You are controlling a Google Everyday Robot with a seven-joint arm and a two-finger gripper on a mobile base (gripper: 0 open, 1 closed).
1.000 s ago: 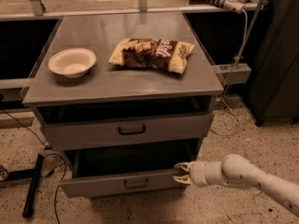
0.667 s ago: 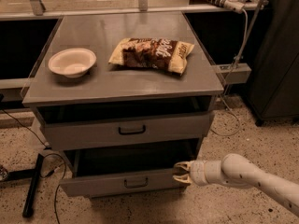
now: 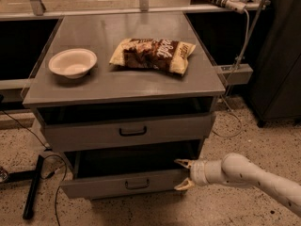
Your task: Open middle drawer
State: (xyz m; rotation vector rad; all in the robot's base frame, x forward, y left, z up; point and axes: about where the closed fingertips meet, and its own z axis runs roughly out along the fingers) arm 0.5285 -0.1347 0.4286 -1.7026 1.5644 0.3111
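Gripper (image 3: 182, 174) at 3 o'clock of middle drawer (image 3: 94, 187), spread wide astride the front's right end, clamping nothing; likely letting go of the edge, handle (image 3: 137, 184) unused.

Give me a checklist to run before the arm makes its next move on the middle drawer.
1. Middle drawer is pulled out, with its dark interior showing: ok.
2. Hand is at the drawer's right front corner, open: ok.
3. Hand is in contact with the drawer front: cannot tell.
4. Loop handle is free, with nothing gripping it: ok.
5. Bowl and snack bag sit well back from the tabletop's front edge: ok.
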